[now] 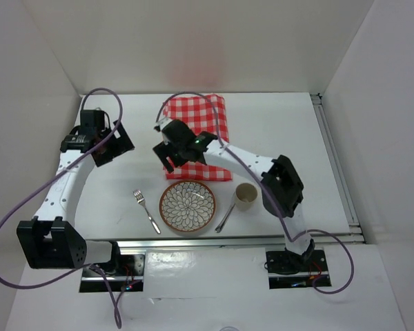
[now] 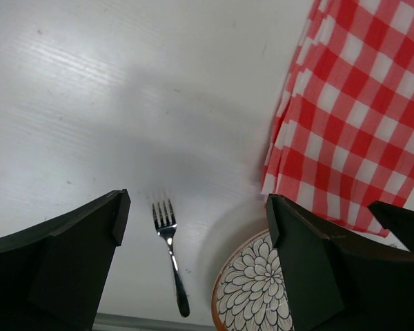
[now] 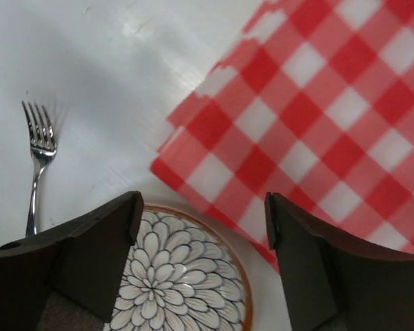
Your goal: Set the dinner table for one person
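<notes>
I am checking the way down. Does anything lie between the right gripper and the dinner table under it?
Yes. Below the right gripper, between its open fingers, the near edge of the checked cloth and the far rim of the plate cover the dinner table; bare tabletop shows only toward the fork.

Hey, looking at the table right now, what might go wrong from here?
The right claw hangs open over the near edge of the checked cloth, close to the plate; grabbing the cloth there might nudge the plate. The right arm also passes beside the cup and spoon, so a swing back may knock them.
</notes>
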Controlling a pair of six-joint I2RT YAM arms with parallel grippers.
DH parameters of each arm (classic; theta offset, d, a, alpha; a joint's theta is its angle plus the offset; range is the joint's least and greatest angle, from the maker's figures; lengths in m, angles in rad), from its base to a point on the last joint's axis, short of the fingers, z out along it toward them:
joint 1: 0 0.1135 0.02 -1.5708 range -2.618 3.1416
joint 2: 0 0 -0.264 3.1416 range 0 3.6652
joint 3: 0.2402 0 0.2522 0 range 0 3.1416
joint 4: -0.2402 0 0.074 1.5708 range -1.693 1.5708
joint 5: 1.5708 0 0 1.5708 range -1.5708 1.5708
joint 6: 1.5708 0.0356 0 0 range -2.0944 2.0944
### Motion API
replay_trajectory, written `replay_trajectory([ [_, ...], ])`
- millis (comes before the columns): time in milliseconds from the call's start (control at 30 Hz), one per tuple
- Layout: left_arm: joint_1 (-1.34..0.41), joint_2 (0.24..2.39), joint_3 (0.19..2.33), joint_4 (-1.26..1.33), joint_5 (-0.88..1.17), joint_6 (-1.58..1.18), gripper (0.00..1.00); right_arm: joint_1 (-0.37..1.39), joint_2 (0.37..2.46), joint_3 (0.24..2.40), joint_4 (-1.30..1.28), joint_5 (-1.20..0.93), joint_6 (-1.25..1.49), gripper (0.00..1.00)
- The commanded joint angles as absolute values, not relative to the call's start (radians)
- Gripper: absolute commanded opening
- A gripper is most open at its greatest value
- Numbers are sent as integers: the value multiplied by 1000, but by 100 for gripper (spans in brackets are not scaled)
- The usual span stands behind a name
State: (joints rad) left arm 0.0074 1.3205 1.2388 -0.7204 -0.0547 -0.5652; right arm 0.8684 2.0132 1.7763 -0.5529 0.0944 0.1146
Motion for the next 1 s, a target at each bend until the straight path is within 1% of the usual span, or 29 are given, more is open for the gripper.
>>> replay_trajectory([
  [0, 54, 1246, 1197, -747, -26, -621, 100, 899, 2079, 1859, -514, 127, 20, 81],
  [33, 54, 1227, 1197, -747, -17, -621, 100, 899, 2113, 1882, -514, 127, 11, 77],
  [133, 77, 1212, 1187, -738, -17, -621, 100, 899, 2158, 1893, -514, 138, -15, 77],
  [167, 77, 1197, 1187, -738, -17, -621, 100, 899, 2169, 1893, -505, 138, -38, 82],
  [233, 86, 1186, 1178, -729, -17, -612, 100, 910, 2201, 1920, -514, 138, -54, 85],
  [400, 97, 1186, 1178, -729, -17, -603, 100, 910, 2221, 1904, -523, 138, -64, 87],
  [600, 97, 1186, 1160, -729, -8, -603, 100, 919, 2143, 1816, -471, 127, -64, 91],
  [733, 97, 1186, 1160, -729, 3, -603, 100, 928, 2091, 1746, -449, 127, -55, 91],
  [767, 97, 1186, 1160, -729, 3, -594, 100, 939, 2076, 1734, -449, 127, -70, 88],
  [833, 97, 1186, 1151, -729, 3, -594, 100, 949, 2062, 1689, -437, 144, -93, 88],
  [967, 97, 1186, 1150, -720, 3, -594, 100, 959, 2039, 1667, -417, 161, -103, 87],
])
